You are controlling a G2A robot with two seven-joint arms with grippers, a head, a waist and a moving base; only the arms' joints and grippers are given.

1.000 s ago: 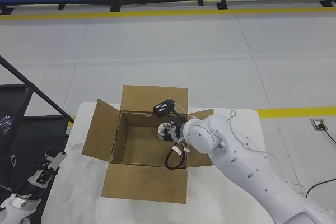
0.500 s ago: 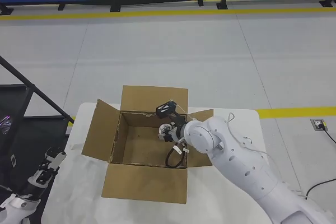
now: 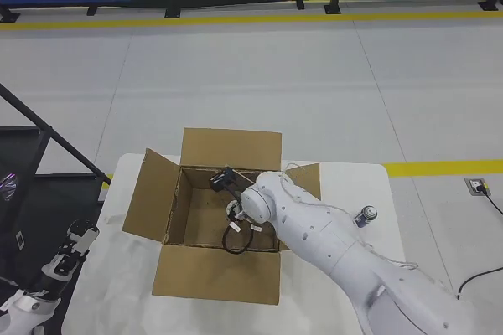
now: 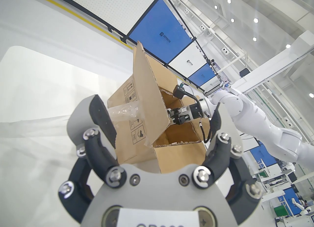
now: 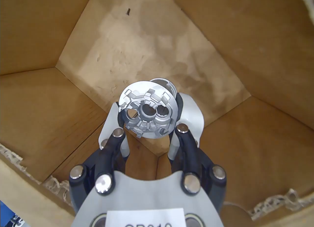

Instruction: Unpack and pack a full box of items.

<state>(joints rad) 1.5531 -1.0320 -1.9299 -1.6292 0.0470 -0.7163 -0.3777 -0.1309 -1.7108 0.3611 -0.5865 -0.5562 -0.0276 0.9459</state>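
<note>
So here's where we're at: the right tool [image 5: 150, 111] is clenched on a silver metal hub [image 5: 146, 116], a toothed disc with a second flange behind it, and we've got it down inside the cardboard box [image 3: 217, 273]. The pads pinch the disc across its rim. Its axis runs along the tool's own line, pointing at the box floor [image 5: 147, 41]. That's the relation that matters, since the bare floor sits straight ahead of the hub. We reckon the next bit is just lowering and letting go. We can't tell if the hub touches the cardboard yet, but it looks a little short of it.

From above, the right tool [image 3: 233, 205] sits near the middle of the opening, a shade toward 3 o'clock. The left tool [image 4: 157, 112] is spread wide with nothing in it. It's parked off at about 8 o'clock from the box, well apart, so the right arm is clearly the nearer one.

Compared with a second ago, the right arm has swung from the 3 o'clock wall toward the box centre. That uncovered a small can [image 3: 366, 215] standing on the tabletop [image 3: 117, 285] at 3 o'clock from the box. The left arm hasn't budged.
</note>
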